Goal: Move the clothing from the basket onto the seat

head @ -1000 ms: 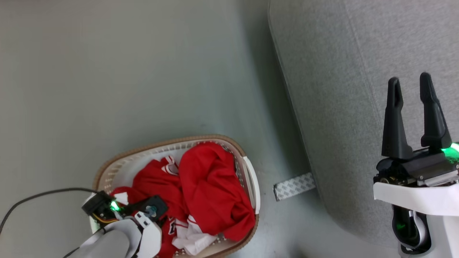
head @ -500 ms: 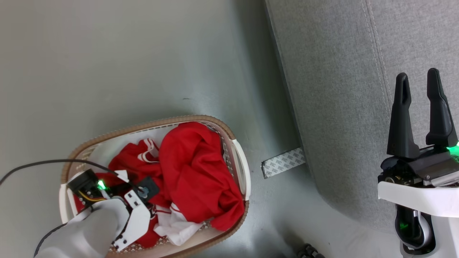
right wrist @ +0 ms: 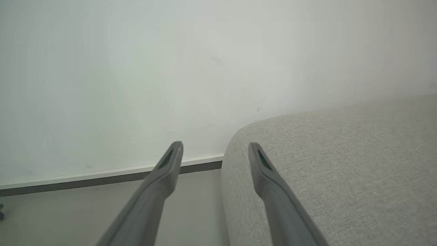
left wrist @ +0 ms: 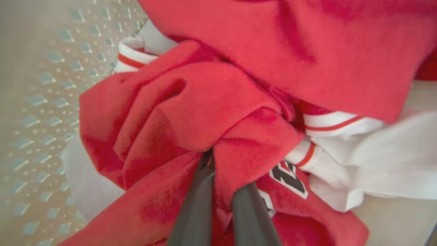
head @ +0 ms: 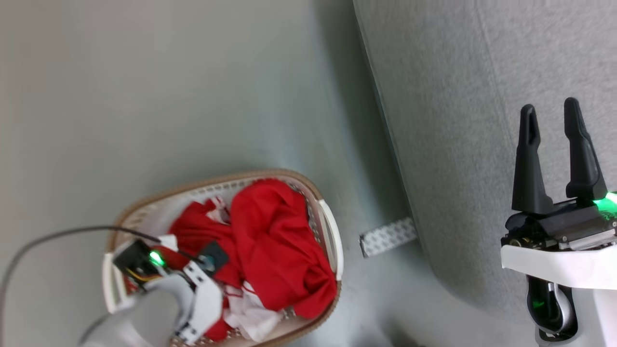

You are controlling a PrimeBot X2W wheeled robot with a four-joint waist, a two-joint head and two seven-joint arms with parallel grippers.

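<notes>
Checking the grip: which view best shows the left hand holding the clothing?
Left wrist view: close up, the left hand pinches a fold of clothing. Head view gives the pile in the basket, wrist covering the grip. Right wrist view faces the seat.

Your left arm's pale grey forearm comes in from the near left and ends in a white-and-black wrist, where a green light glows. Your left pincer has its two long dark fingers nearly together, pinching a fold of the bright red soft fabric clothing. You cannot see the tips, which are buried in the cloth. Your right pincer sits at the near right, its two fingers parted with nothing between them, pointing to the far side. Its white wrist housing also shows a green glow at its right edge.
</notes>
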